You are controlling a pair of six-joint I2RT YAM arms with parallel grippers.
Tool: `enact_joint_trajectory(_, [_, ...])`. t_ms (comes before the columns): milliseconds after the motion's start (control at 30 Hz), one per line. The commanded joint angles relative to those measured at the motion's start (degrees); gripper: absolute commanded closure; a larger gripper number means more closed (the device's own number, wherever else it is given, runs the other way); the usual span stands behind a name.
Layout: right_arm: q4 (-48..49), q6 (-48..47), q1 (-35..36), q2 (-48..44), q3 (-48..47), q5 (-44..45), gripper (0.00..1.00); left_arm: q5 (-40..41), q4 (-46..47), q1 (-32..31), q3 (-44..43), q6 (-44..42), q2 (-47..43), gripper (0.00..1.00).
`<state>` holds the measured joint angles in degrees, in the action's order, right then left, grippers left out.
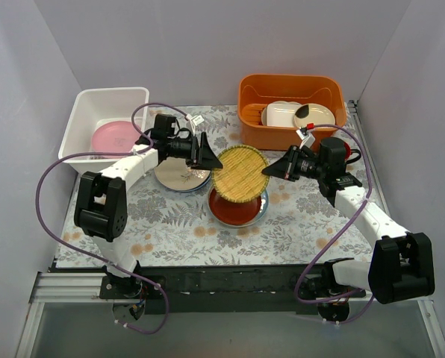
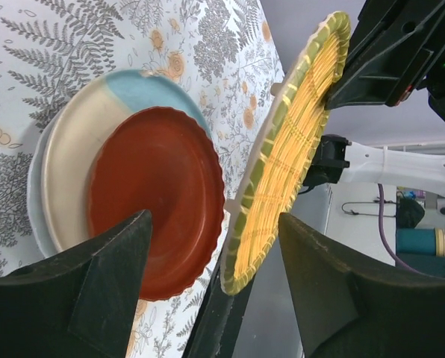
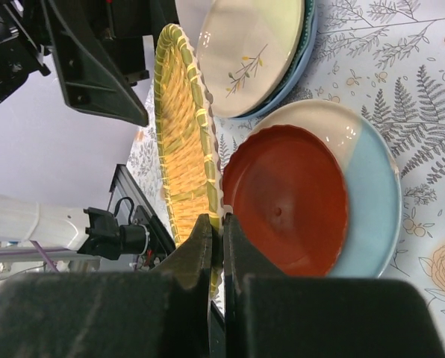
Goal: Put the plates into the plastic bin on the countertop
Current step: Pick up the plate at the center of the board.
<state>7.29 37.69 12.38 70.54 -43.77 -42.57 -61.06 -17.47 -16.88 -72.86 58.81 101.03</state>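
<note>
My right gripper [image 1: 267, 171] [image 3: 217, 224] is shut on the right rim of the yellow woven-look plate [image 1: 240, 174] [image 3: 184, 134] and holds it lifted and tilted over the red-brown plate [image 1: 237, 208] [image 3: 286, 201], which lies on a teal-blue and cream plate [image 3: 375, 190]. My left gripper [image 1: 213, 158] [image 2: 215, 257] is open, its jaws on either side of the yellow plate's [image 2: 286, 149] left rim, not touching. A pink plate [image 1: 113, 136] lies in the white plastic bin [image 1: 84, 104] at the back left. The cream-green sprig plate [image 1: 179, 176] [image 3: 249, 52] tops a stack under my left arm.
An orange tub [image 1: 286, 89] at the back right holds a white rectangular dish and a cream oval one. A red mug [image 1: 351, 153] stands behind my right wrist. The fern-print countertop [image 1: 170, 224] ends at a black rail in front.
</note>
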Motion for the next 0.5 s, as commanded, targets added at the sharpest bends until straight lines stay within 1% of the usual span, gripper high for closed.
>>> enact_joint_trajectory(0, [6.3, 2.6, -0.2, -1.1, -2.6, -3.2, 0.99, -1.8, -1.0, -1.6, -2.4, -1.1, 0.7, 0.36])
enact_joint_trajectory(33, [6.5, 2.6, -0.3, -1.0, -2.6, -3.4, 0.99, -2.0, -1.0, -1.8, -2.5, -1.1, 0.9, 0.41])
enact_joint_trajectory(200, [7.3, 3.2, -0.2, -0.9, -2.1, -3.8, 0.99, -2.2, -1.6, -3.6, -3.1, -1.8, 1.4, 0.53])
enact_joint_trajectory(267, [7.7, 3.4, -0.2, -0.8, -2.0, -3.9, 0.99, -2.4, -1.8, -3.9, -3.3, -2.0, 1.5, 0.64])
enact_joint_trajectory(333, [7.9, 3.4, -0.2, -0.8, -1.8, -4.0, 0.99, -2.5, -1.9, -4.2, -3.3, -2.2, 1.5, 0.69])
enact_joint_trajectory(400, [7.9, 3.4, -0.2, -0.8, -1.8, -4.1, 0.99, -2.9, -1.9, -4.6, -3.4, -2.5, 1.4, 0.78])
enact_joint_trajectory(433, [7.9, 3.4, -0.3, -0.8, -1.7, -4.1, 0.99, -3.1, -1.9, -4.6, -3.4, -2.6, 1.4, 0.83])
enact_joint_trajectory(467, [8.1, 3.4, -0.2, -0.8, -1.7, -4.0, 0.99, -3.3, -1.9, -4.6, -3.4, -2.7, 1.4, 0.92])
